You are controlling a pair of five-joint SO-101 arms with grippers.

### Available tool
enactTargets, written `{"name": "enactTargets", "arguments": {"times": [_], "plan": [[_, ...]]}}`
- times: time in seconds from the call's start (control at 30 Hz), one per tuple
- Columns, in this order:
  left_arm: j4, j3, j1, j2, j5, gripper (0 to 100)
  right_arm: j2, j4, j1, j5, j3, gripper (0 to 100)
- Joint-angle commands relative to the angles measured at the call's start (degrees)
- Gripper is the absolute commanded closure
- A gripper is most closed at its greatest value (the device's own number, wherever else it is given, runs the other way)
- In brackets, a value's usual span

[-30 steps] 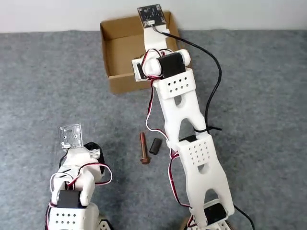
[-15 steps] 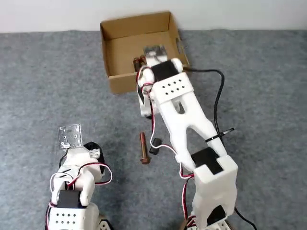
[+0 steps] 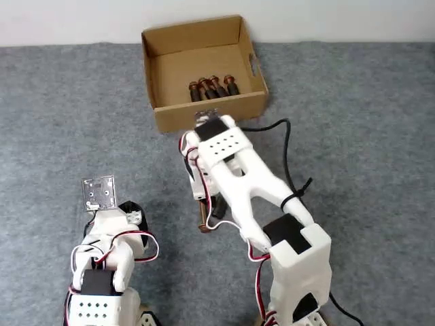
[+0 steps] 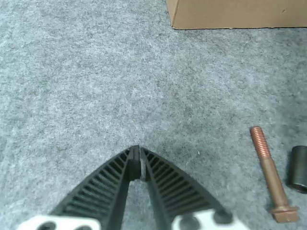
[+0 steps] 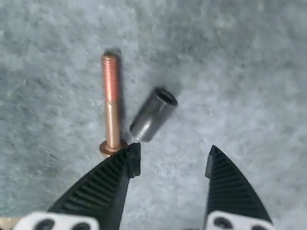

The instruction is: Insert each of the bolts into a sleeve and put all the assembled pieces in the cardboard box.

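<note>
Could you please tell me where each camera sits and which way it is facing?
High view: fixed above the mat, looking down on the box, the left arm and the right arm.
Left wrist view: on the left arm's wrist, looking along the shut left hand at the mat, with the bolt and sleeve nearby.
Right wrist view: on the right arm's wrist, looking down past the open right hand at the bolt and sleeve.
Shared: both wrist views show the bolt, not yet in the sleeve.
</note>
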Motion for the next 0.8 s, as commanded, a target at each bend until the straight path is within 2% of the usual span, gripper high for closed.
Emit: {"name": "enactTargets", "arguments": {"times": [0.0, 0.3, 0.53, 0.73, 0.77], "plan": [[-1.5, -0.3, -0.3, -0.4, 0.5, 100, -3.2, -3.9, -0.5, -0.4, 1.8, 78.3], [-1.5, -0.3, -0.3, -0.4, 0.5, 100, -2.7, -11.2, -0.6, -2.5, 7.6, 78.3], [-1.5, -0.3, -0.3, -0.4, 0.5, 100, 3.6, -11.6, -0.6, -2.5, 7.6, 79.1], [-1.5, -0.3, -0.3, -0.4, 0.5, 100, 5.8, -11.7, -0.6, -2.5, 7.6, 99.7], [-1.5, -0.3, -0.3, -0.4, 0.5, 100, 5.9, -11.7, -0.6, -2.5, 7.6, 98.6]]}}
